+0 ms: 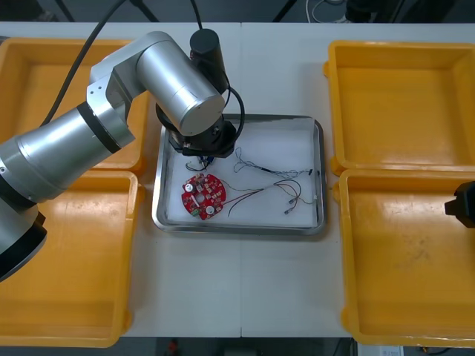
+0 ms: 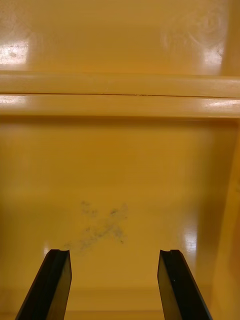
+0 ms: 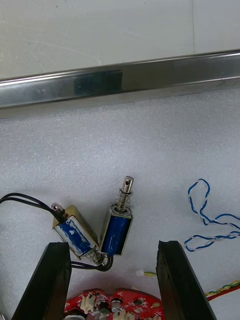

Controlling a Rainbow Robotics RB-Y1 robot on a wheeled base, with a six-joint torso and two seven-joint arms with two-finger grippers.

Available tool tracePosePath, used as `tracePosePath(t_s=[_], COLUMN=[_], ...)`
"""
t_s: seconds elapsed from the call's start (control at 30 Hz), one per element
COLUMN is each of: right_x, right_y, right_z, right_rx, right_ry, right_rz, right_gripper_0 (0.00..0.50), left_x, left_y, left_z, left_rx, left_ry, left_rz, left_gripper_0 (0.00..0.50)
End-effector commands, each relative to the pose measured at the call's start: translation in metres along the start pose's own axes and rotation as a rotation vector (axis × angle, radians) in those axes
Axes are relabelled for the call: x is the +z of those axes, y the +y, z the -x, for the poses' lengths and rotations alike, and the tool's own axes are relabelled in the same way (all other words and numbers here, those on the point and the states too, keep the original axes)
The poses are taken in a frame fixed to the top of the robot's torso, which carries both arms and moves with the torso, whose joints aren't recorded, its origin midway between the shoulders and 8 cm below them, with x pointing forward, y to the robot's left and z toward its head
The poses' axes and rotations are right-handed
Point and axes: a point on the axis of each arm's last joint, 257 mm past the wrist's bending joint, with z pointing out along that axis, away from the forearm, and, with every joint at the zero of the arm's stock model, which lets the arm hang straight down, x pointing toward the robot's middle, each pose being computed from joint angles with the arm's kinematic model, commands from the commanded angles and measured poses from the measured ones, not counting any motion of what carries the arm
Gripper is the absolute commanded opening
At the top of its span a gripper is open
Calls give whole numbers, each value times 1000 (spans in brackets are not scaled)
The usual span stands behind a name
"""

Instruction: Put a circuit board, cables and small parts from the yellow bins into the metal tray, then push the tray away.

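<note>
The metal tray [image 1: 317, 178], white inside, sits between the yellow bins. My left arm [image 1: 178, 85] reaches over its far left corner. My left gripper [image 3: 112, 280] is open just above the lining, and two small metal parts [image 3: 117, 230] with blue bodies and black leads lie between its fingers [image 3: 42, 285]. The red circuit board [image 1: 204, 197] lies close in front of them, seen as the board's edge [image 3: 115, 306] in the left wrist view. A twisted blue and white cable [image 3: 207, 220], a black cable [image 1: 286, 171] and a red and yellow cable [image 1: 271, 189] lie in the tray. My right gripper [image 2: 115, 280] is open over a bin.
Two yellow bins [image 1: 67, 274] stand at the left and two at the right [image 1: 401, 104]. The right near bin [image 2: 120, 175] under my right gripper [image 1: 464, 204] holds nothing but scuff marks. The tray's shiny far rim [image 3: 120, 85] runs just beyond the small parts.
</note>
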Motion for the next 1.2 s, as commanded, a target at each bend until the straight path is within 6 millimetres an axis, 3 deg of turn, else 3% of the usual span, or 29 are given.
tracePosePath(t_s=[0.03, 0.3, 0.57, 0.87, 1.0, 1.2], right_x=[-2, -3, -16, -23, -25, -26], right_y=[9, 18, 54, 116, 153, 205], right_z=[-5, -7, 3, 16, 21, 22], right_rx=[13, -58, -177, -360, -477, -643], right_ry=[-2, 16, -5, -11, -20, -42], right_rz=[4, 5, 68, 162, 184, 194], right_gripper_0=[500, 500, 500, 500, 500, 500], left_x=[-22, -66, -101, -118, -120, -123], left_y=[-14, 11, 53, 107, 142, 173], left_z=[2, 7, 8, -1, -12, -26], left_rx=[-70, -95, -131, -161, -125, -98], left_ry=[-11, -3, 15, 11, 9, 25], left_rz=[-16, 3, 32, 13, 62, 67], left_gripper_0=[500, 500, 500, 500, 500, 500])
